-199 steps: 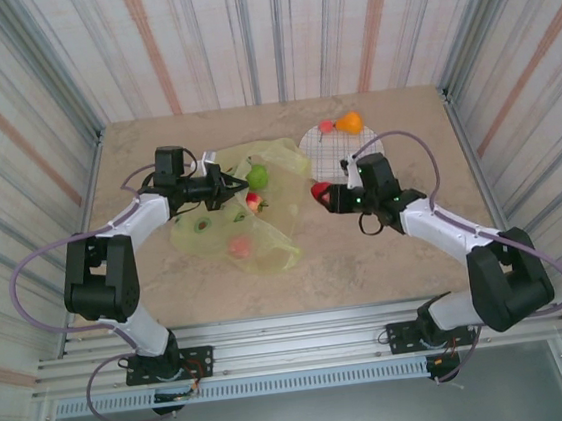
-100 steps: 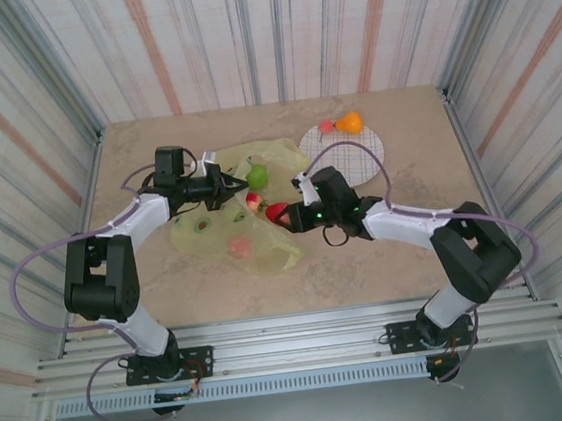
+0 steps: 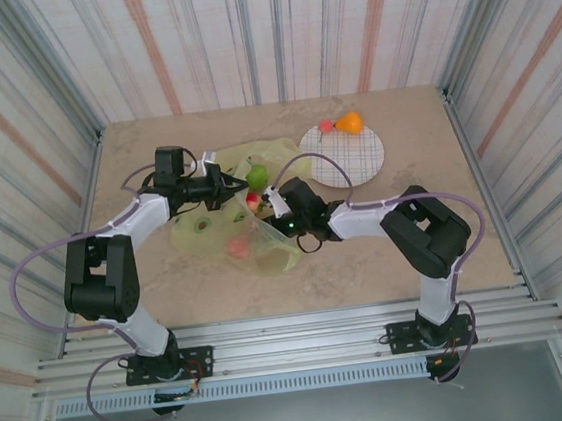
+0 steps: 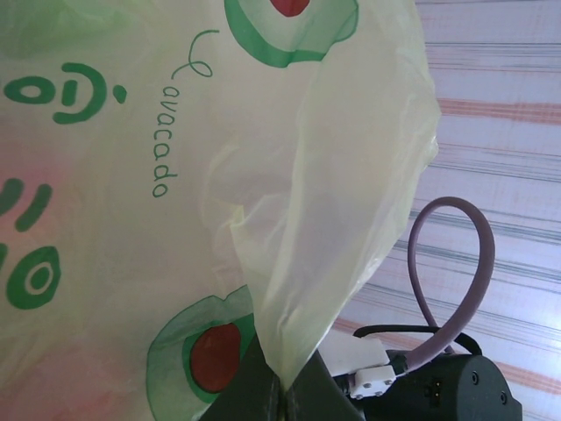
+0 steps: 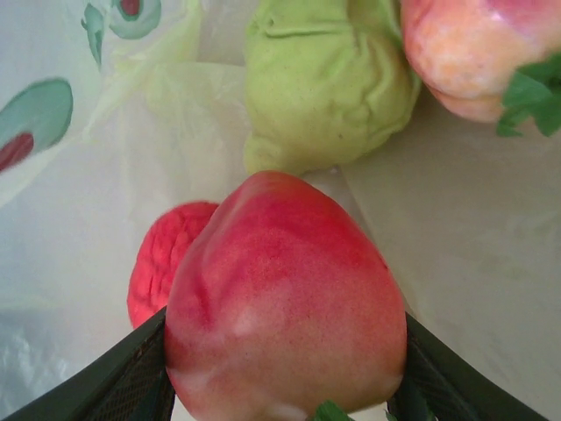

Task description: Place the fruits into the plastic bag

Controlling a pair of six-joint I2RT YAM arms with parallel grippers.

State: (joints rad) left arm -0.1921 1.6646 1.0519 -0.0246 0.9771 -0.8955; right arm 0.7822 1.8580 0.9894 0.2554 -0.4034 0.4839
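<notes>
The yellow-green plastic bag (image 3: 224, 226) with avocado prints lies left of centre. My left gripper (image 3: 230, 189) is shut on its upper edge and holds a fold pinched (image 4: 285, 386), with the film (image 4: 175, 175) hanging in front. My right gripper (image 3: 272, 209) is at the bag's mouth, shut on a red fruit (image 5: 285, 320). Ahead of that fruit lie a green fruit (image 5: 329, 83), a pink-orange fruit (image 5: 473, 48) and a bumpy red fruit (image 5: 156, 261). From above I see the green fruit (image 3: 256, 177), a red fruit (image 3: 253, 200) and a pinkish fruit (image 3: 236, 245) under the film.
The white grid-patterned plate (image 3: 351, 158) sits right of the bag. An orange pear-shaped fruit (image 3: 350, 123) and a small red fruit (image 3: 325, 125) rest at its far edge. Striped walls close in the table on three sides.
My right arm has swung left from beside the plate to the bag's mouth, carrying the red fruit. The left gripper has kept still, holding the bag's edge.
</notes>
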